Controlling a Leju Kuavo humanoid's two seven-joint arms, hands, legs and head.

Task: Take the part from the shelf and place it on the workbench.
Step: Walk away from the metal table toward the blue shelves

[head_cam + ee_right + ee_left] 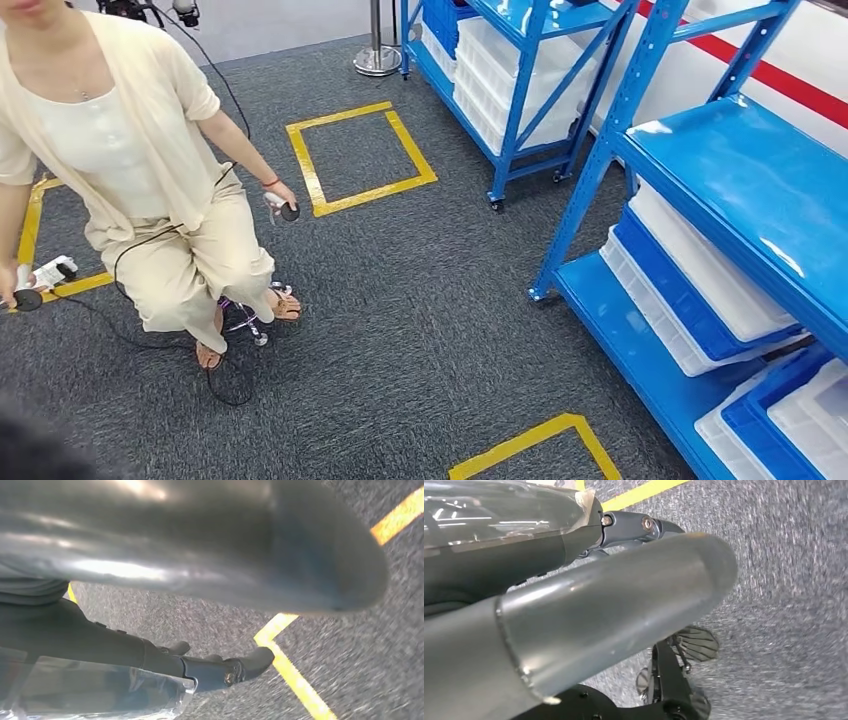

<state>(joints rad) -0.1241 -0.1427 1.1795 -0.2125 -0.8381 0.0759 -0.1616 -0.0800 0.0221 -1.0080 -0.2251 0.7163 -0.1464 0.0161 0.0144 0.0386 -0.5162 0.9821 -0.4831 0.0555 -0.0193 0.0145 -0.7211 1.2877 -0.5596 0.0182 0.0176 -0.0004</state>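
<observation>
Two blue shelves stand on my right in the head view, a near one (740, 170) and a farther one (520, 60). Both carry stacked white and blue bins (700, 270); I cannot pick out the part among them. My left hand (574, 605) hangs over the grey carpet, thick thumb in front and dark fingers (634, 527) stretched out, with nothing held. My right hand (200, 555) hangs the same way with its dark fingers (225, 667) straight and nothing in them. A clear glossy sheet lies beside each hand's fingers; what it is I cannot tell.
A person (130, 150) in cream clothes sits at the left, a controller in each hand, with a black cable (150, 250) trailing on the carpet. Yellow tape marks a square (360, 155) ahead and a corner (540, 440) near me. A metal post base (377, 60) stands at the back.
</observation>
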